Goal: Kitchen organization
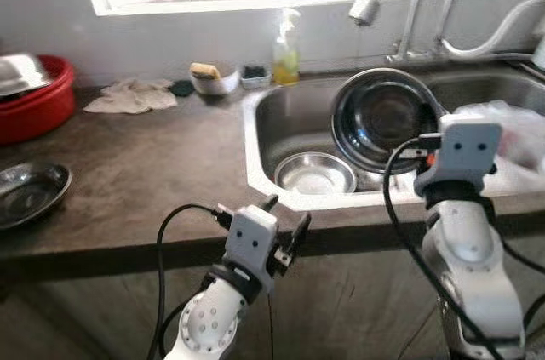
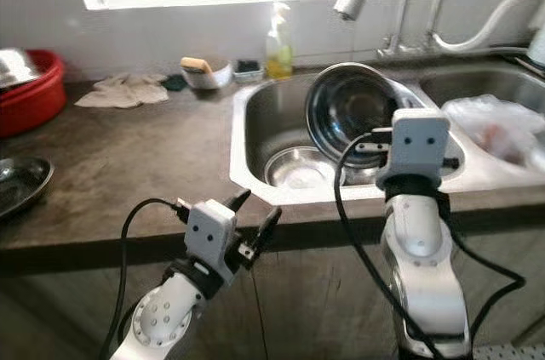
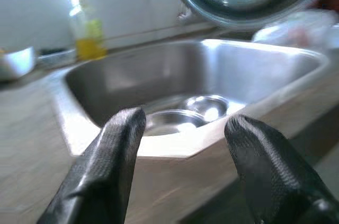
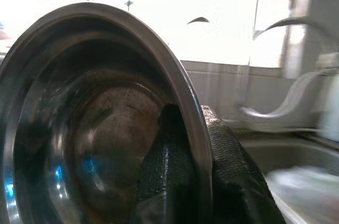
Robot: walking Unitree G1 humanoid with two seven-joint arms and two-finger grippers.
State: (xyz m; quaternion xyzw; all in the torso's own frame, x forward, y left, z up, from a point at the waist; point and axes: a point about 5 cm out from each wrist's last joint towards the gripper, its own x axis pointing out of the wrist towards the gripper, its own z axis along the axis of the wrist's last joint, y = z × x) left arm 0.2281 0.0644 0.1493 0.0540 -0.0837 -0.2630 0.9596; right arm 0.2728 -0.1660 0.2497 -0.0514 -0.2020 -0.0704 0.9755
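A dark countertop [image 1: 153, 164] spans the scene, with a stainless sink [image 1: 264, 147] set into its right half under a window. Far left sits a red basin [image 1: 38, 105]; near it, at the left edge, lies a shallow steel plate [image 1: 25, 194]. The right gripper [image 4: 198, 181] holds a large steel bowl [image 1: 383, 117] tilted on edge above the sink, its fingers [image 4: 169, 160] pinching the rim, one inside and one outside. A small steel bowl [image 1: 315, 174] rests on the sink floor. A dish soap bottle [image 1: 286, 49] stands at the far rim. The left gripper [image 1: 288, 222] hovers at the counter's near edge, fingers [image 3: 111, 155] spread apart, grasping nothing.
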